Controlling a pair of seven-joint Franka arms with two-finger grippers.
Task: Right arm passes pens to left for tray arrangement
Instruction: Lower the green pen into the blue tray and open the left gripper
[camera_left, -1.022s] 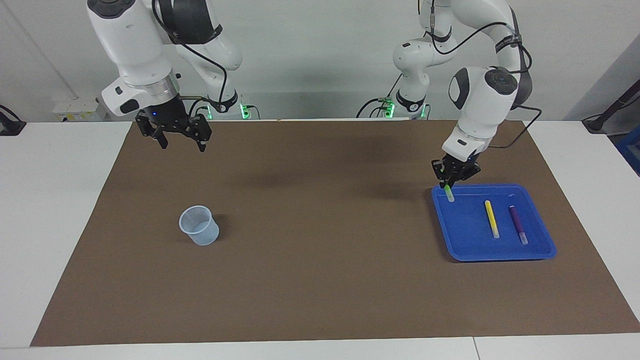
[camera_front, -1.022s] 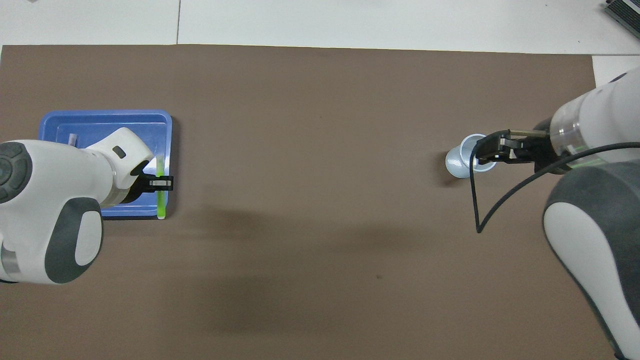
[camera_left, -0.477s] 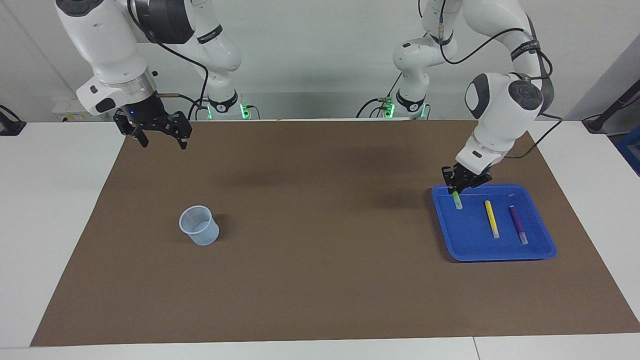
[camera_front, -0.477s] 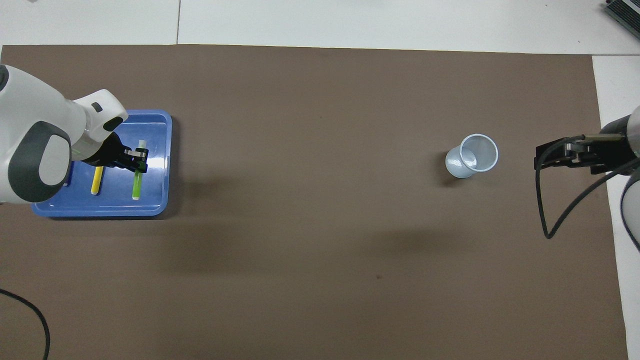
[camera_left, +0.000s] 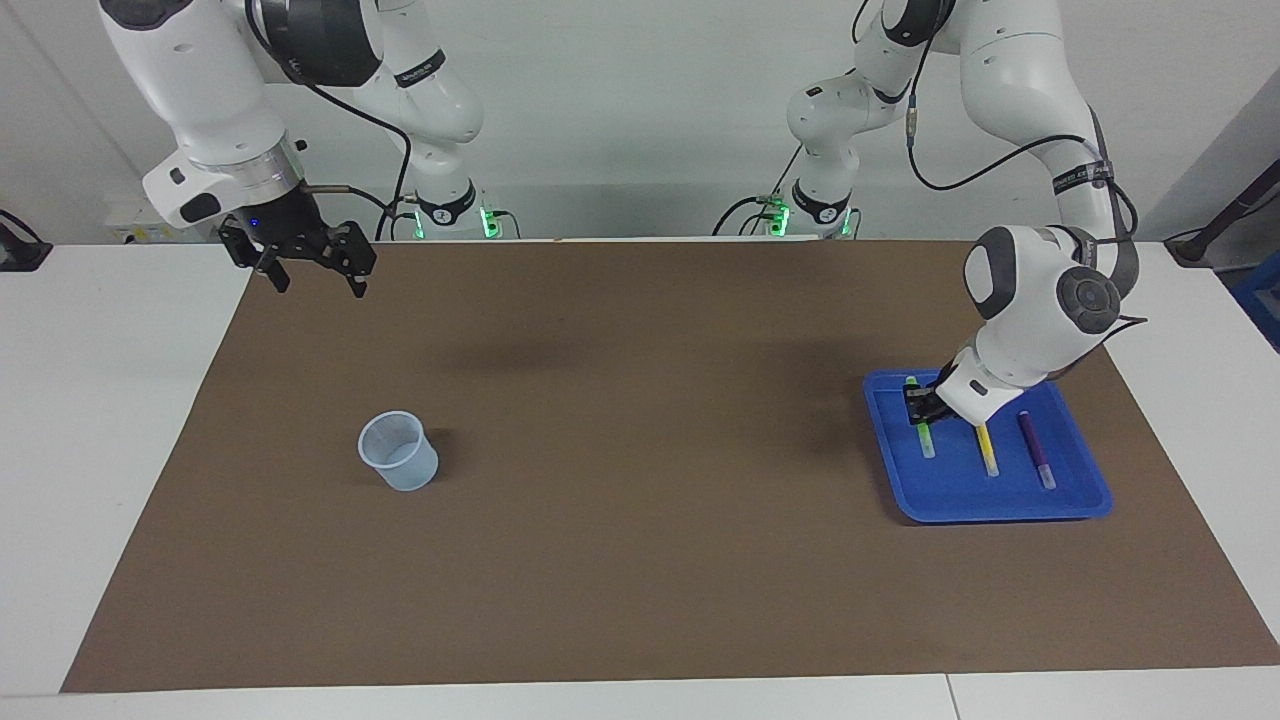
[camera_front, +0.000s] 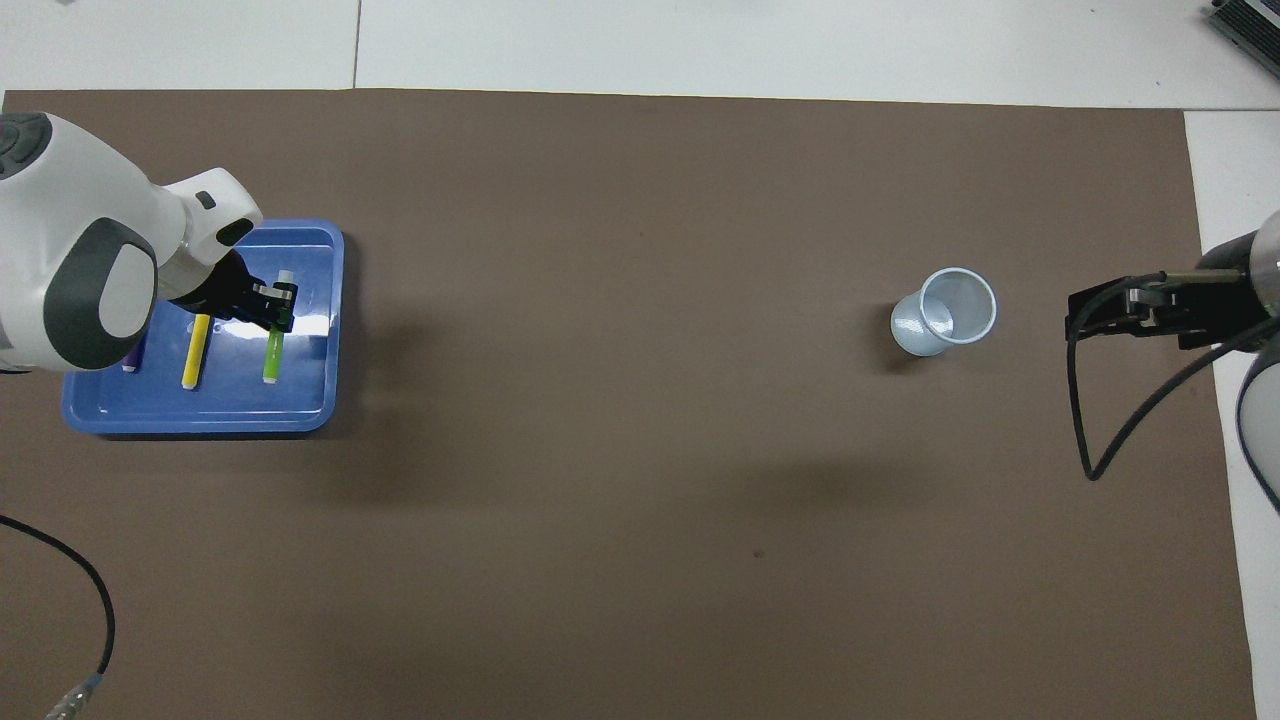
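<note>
Tray (camera_left: 1000, 500): shallow, glossy blue plastic, roughly square, rounded corners, raised rim; lies on the brown mat (camera_left: 640, 560) toward the left arm's end of the table.
Pens: slim, whitish-tipped. Yellow pen (camera_left: 986, 450) and purple pen (camera_left: 1037, 452) lie side by side in the tray; green pen is held above it.
Left gripper (camera_left: 921, 407): above the tray, fingertips pinched on the green pen.
Right gripper (camera_left: 312, 274): raised over the mat's edge, waiting, fingers spread.
Cup (camera_left: 398, 451): small, translucent pale blue, tapered; upright, well apart from the tray.
</note>
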